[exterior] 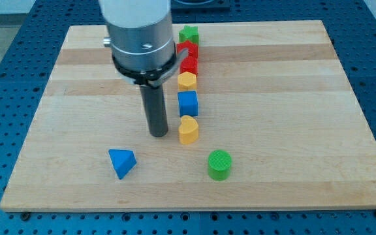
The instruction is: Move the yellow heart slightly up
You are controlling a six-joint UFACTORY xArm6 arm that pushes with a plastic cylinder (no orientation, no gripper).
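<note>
The yellow heart (188, 130) lies near the board's middle, at the bottom end of a column of blocks. My tip (158, 134) rests on the board just to the heart's left, with a small gap between them. Above the heart in the column are a blue cube (187, 103), a yellow hexagonal block (187, 81), two red blocks (189, 63) (186, 48) and a green star (189, 34) at the top. The arm's grey body hides part of the red blocks' left side.
A blue triangle (122, 162) lies at the lower left of my tip. A green cylinder (219, 164) stands below and right of the heart. The wooden board (292, 130) sits on a blue perforated table.
</note>
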